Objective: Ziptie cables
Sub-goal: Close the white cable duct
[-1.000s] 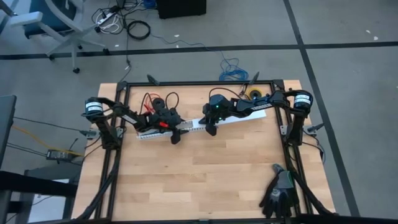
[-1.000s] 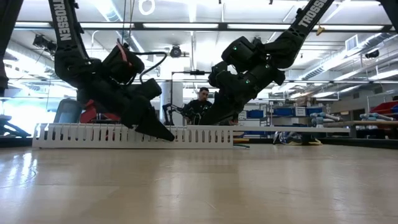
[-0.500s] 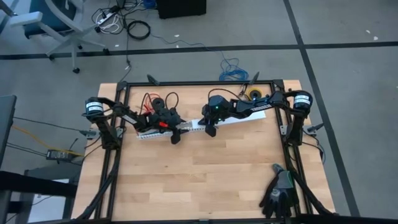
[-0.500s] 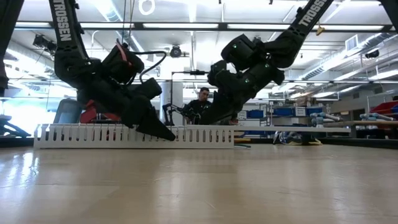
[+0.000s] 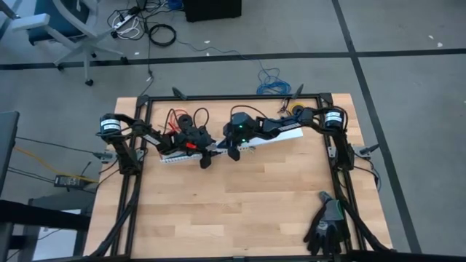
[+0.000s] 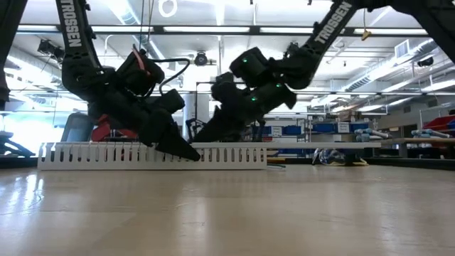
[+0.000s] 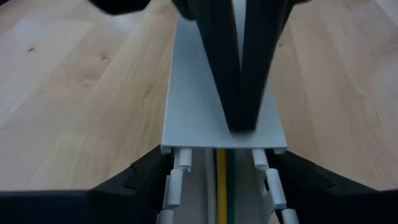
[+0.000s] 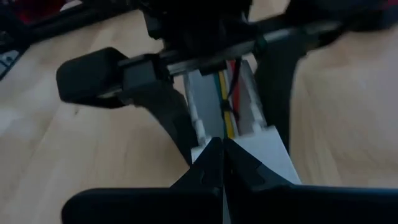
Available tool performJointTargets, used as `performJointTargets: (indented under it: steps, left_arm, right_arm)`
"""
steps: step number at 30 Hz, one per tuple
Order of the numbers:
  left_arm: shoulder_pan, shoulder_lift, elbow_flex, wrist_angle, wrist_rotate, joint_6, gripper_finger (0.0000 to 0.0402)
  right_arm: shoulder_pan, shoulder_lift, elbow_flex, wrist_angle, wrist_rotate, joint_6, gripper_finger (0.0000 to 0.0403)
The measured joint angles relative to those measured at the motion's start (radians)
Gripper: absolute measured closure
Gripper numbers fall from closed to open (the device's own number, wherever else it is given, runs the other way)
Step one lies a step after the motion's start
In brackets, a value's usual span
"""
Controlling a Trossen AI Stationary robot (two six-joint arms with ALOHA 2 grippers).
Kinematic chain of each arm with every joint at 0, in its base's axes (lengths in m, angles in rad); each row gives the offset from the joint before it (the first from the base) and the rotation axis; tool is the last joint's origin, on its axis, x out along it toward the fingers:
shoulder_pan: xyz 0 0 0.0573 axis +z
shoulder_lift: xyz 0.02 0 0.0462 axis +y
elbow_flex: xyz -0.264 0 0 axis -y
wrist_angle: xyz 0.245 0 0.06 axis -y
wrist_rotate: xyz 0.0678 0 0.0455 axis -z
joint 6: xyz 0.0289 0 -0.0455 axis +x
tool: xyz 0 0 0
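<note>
A white slotted channel (image 6: pixel 106 155) lies across the far half of the table. A flat white lid (image 7: pixel 199 93) covers its right part. The cables (image 7: pixel 221 180), yellow, green and red wires, lie inside the uncovered part. My left gripper (image 5: pixel 206 159) straddles the channel at the lid's end. My right gripper (image 5: pixel 233 152) is shut, its tips on the lid right beside the left gripper. The ziptie is around the wires in the channel. My left gripper has the channel between its two fingers, one on each slotted side wall (image 7: pixel 177 183), at the end of the lid. The fingers (image 8: pixel 163 115) slant down from the table's left and lie along the channel, which stays flat on the table. My right gripper sets its shut fingertips (image 7: pixel 241 121) on the top of the lid (image 7: pixel 205 134), close to the lid's left end. The fingers slant down from the table's right and lie along the lid. The lid lies on the channel.
A red wire on a black spool (image 5: pixel 182 118) sits behind the channel at the far left. A yellow roll (image 5: pixel 297 110) lies at the far right, and black gloves (image 5: pixel 328 227) at the near right corner. Bare wood (image 5: pixel 233 211) fills the near half.
My right gripper, shut throughout, has gone toward the table's left along the lid and now stands right beside the left gripper. The channel has stayed where it was.
</note>
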Motion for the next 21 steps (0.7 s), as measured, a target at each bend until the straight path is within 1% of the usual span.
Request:
performJointTargets:
  steps: [3,10,15,18,21]
  left_arm:
    - [0.0,0.0,0.0,0.001,-0.001,-0.001,0.0172]
    - [0.0,0.0,0.002,-0.001,-0.002,0.003,0.0166]
    - [0.0,0.0,0.002,0.002,0.0,0.006,0.0129]
    - [0.0,0.0,0.003,0.034,0.002,0.0,0.0104]
    - [0.0,-0.008,0.003,0.079,0.003,-0.005,0.0091]
  right_arm:
    - [0.001,0.005,0.047,-0.024,-0.009,-0.014,0.0403]
    - [0.002,-0.002,0.057,-0.042,-0.009,-0.03,0.0403]
    - [0.002,-0.003,0.058,-0.066,-0.01,-0.032,0.0403]
    - [0.001,-0.003,0.058,-0.067,-0.011,-0.033,0.0403]
    - [0.001,-0.004,0.058,-0.069,-0.011,-0.033,0.0403]
